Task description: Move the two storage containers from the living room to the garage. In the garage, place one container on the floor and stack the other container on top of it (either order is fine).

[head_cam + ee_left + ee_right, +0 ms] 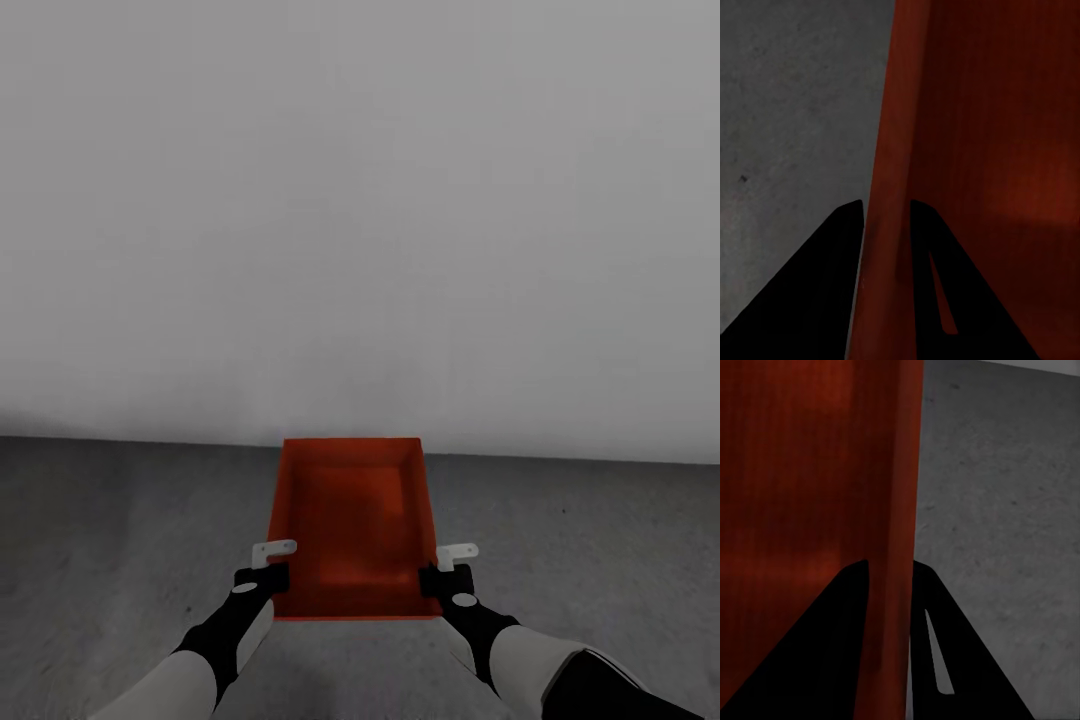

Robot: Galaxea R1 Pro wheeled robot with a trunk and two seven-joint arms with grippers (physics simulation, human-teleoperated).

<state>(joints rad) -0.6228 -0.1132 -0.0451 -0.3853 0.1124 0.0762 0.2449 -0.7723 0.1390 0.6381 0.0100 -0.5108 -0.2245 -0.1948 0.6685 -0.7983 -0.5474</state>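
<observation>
One orange-red storage container (350, 520) lies lengthwise in front of me over the dark grey concrete floor (120, 530), its far end close to the white wall. My left gripper (272, 577) is shut on its left wall near the near corner. My right gripper (441, 579) is shut on the right wall opposite. In the left wrist view the thin wall (896, 112) runs between the two dark fingers (832, 247). The right wrist view shows the same, the wall (900, 472) pinched between the fingers (937, 607). Whether the bin touches the floor I cannot tell. The second container is out of view.
A plain white wall (360, 200) rises just beyond the bin's far end. Bare mottled concrete (1005, 510) stretches to both sides of the bin and toward me.
</observation>
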